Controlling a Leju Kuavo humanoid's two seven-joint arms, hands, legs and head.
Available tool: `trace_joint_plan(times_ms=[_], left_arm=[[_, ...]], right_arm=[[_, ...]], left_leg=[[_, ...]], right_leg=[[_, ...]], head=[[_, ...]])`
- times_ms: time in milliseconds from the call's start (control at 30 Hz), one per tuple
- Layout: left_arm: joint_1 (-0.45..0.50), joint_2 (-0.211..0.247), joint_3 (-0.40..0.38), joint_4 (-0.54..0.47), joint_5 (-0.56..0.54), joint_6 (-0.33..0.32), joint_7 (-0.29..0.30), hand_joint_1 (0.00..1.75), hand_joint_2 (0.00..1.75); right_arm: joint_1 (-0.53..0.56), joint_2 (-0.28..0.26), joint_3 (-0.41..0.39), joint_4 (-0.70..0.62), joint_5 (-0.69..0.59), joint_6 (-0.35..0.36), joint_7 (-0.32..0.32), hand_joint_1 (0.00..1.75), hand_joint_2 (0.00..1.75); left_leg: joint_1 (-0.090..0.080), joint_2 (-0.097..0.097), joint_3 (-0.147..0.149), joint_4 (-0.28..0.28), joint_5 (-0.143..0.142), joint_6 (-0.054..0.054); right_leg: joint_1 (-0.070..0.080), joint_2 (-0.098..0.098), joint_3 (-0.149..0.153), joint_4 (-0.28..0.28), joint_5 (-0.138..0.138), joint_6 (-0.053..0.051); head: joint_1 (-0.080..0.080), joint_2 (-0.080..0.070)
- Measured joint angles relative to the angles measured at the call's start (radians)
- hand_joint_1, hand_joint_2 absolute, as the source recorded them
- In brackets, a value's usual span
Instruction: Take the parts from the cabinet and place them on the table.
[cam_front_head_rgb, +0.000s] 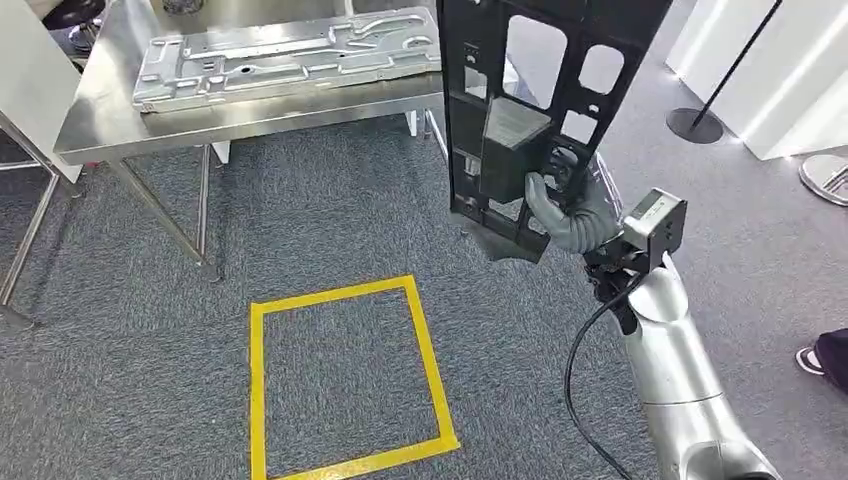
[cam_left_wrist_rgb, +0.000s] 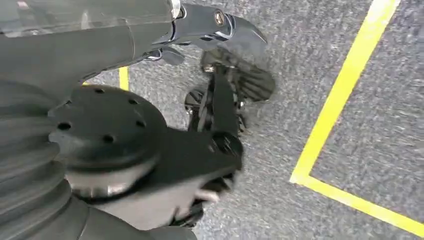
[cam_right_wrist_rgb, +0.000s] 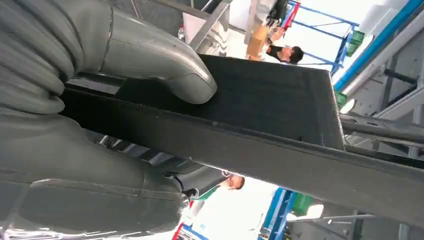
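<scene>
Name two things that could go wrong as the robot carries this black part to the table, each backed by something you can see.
1. The right hand grips the tall black part near its lower end, so it may tip or twist in the grasp.
2. The silver panel already covers much of the table; the black part could knock it or land overhanging the edge.

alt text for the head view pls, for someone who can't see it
The robot's right hand holds a tall black plastic frame part upright above grey carpet. Behind it to the left, a steel table carries a flat silver metal panel. A yellow tape square marks the floor in front of the robot.
</scene>
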Motion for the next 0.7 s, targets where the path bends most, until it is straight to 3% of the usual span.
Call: trace_joint_plan(times_ms=[100,167,200,267,300,333,367,400,467,500,600,667,700], left_arm=[[0.002,0.0,0.0,0.0,0.0,0.0,0.0,0.0,1.75],[0.002,0.0,0.001,0.0,0.0,0.0,-0.001,0.0,1.75],[0.0,0.001,0.001,0.0,0.0,-0.001,-0.003,0.0,1.75],[0.0,0.0,0.001,0.0,0.0,-0.001,-0.005,0.0,1.75],[0.001,0.0,0.001,0.0,0.0,-0.001,-0.006,0.0,1.75],[0.001,0.0,0.001,0.0,0.0,-0.001,-0.006,0.0,1.75],[0.002,0.0,0.001,0.0,0.001,-0.001,-0.006,0.0,1.75],[0.002,0.0,0.001,0.0,0.001,-0.001,-0.006,0.0,1.75],[0.001,0.0,0.001,0.0,0.001,-0.001,-0.006,0.0,1.75],[0.0,-0.002,0.001,0.0,0.001,-0.001,-0.006,0.0,1.75],[0.001,-0.002,0.001,0.0,0.002,-0.001,-0.006,0.0,1.75],[0.0,-0.002,0.002,0.0,0.003,0.0,-0.006,0.0,1.75],[-0.001,-0.002,0.002,0.0,0.003,0.0,-0.006,0.0,1.75]], right_arm=[[0.0,0.0,0.0,0.0,0.0,0.0,0.0,1.75,1.75],[-0.001,0.0,0.0,0.0,0.0,0.0,0.0,1.75,1.75],[-0.004,0.0,0.0,0.0,0.0,0.0,0.0,1.75,1.75],[-0.003,0.0,0.0,0.002,0.0,0.0,0.0,1.75,1.75],[0.0,0.0,0.0,0.003,0.0,0.0,0.0,1.75,1.75],[0.002,0.0,0.0,0.005,0.0,0.0,0.0,1.75,1.75],[0.003,0.0,0.0,0.006,0.0,0.0,0.0,1.75,1.75],[0.002,0.0,0.0,0.005,0.0,0.0,0.0,1.75,1.75],[-0.001,0.0,0.0,0.005,0.0,0.0,0.0,1.75,1.75],[-0.003,0.0,0.0,0.005,0.0,0.0,-0.001,1.75,1.75],[-0.003,0.0,0.0,0.005,0.001,0.0,-0.001,1.75,1.75],[-0.003,0.0,0.0,0.005,0.002,0.0,-0.001,1.75,1.75],[-0.005,0.0,0.0,0.005,0.002,0.0,-0.001,1.75,1.75]], left_leg=[[-0.004,-0.003,-0.008,0.009,-0.002,0.019],[0.002,-0.003,0.002,-0.006,0.004,0.034],[0.002,-0.002,0.003,-0.008,0.004,0.041],[-0.001,-0.002,0.003,-0.008,0.001,0.046],[-0.002,-0.003,0.003,-0.007,0.0,0.046],[-0.004,-0.003,0.005,-0.007,-0.001,0.047],[-0.006,-0.004,0.007,-0.006,-0.003,0.048],[-0.008,-0.005,0.011,-0.006,-0.005,0.047],[-0.01,-0.007,0.018,-0.006,-0.011,0.044],[-0.017,-0.007,0.016,-0.002,-0.014,0.039],[-0.01,-0.006,0.016,-0.007,-0.016,0.024],[-0.012,-0.004,0.017,0.003,-0.029,0.012],[-0.013,-0.002,0.002,0.041,-0.054,0.007]], right_leg=[[-0.003,-0.002,-0.001,-0.007,0.001,0.015],[-0.008,-0.002,-0.004,0.011,-0.016,0.026],[-0.007,-0.001,-0.029,0.06,-0.047,0.027],[-0.007,-0.001,-0.121,0.24,-0.123,0.032],[-0.007,-0.001,-0.161,0.31,-0.142,0.032],[-0.007,-0.001,-0.178,0.329,-0.134,0.031],[-0.007,-0.001,-0.169,0.296,-0.101,0.027],[-0.006,-0.001,-0.137,0.224,-0.054,0.022],[0.001,-0.001,-0.049,0.031,0.04,0.002],[0.009,-0.002,-0.037,0.003,0.026,-0.006],[0.014,-0.002,-0.039,-0.001,0.027,-0.009],[0.001,-0.004,-0.023,-0.023,0.034,-0.016],[0.0,-0.005,-0.018,-0.025,0.032,-0.021]], head=[[0.002,0.0],[0.003,0.0],[0.005,0.0],[0.004,0.0],[0.005,0.0],[0.005,0.0],[0.005,0.0],[0.005,0.0],[0.005,0.0],[0.001,0.0],[0.002,0.0],[0.003,0.0],[0.0,0.0]])
